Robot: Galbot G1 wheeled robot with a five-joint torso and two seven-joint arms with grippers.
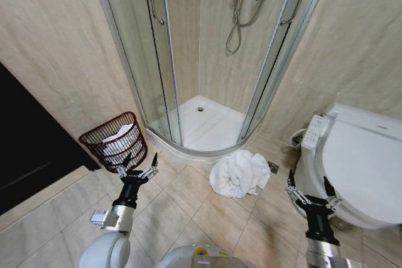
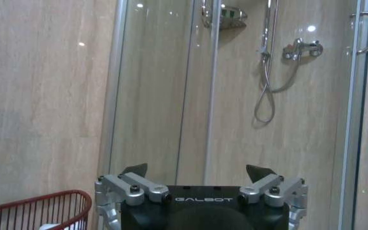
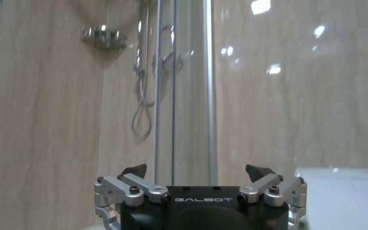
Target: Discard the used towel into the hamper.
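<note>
The towel [image 1: 239,174] is lying in a crumpled white heap on the tiled floor [image 1: 188,211], touching the raised curved curb of the shower tray [image 1: 207,131] and sitting between that curb and the toilet [image 1: 355,161]. A floor drain [image 1: 272,167] is showing just beside the heap on the toilet side. The hamper [image 1: 115,141] is standing upright against the beige wall [image 1: 56,61], just beside the glass shower door [image 1: 135,48]; something white is already resting inside it. In the left wrist view, its red rim [image 2: 40,201] is showing near the gripper body.

The left gripper [image 1: 137,169] is hovering with its fingers spread wide and holding nothing, just in front of the hamper's rim. The right gripper [image 1: 309,189] is hanging with its fingers likewise spread and empty, close to the toilet's edge and to the right of the towel.

Bare tile is lying between the two grippers, in front of the towel. A dark panel [image 1: 25,142] is bounding the left side.
</note>
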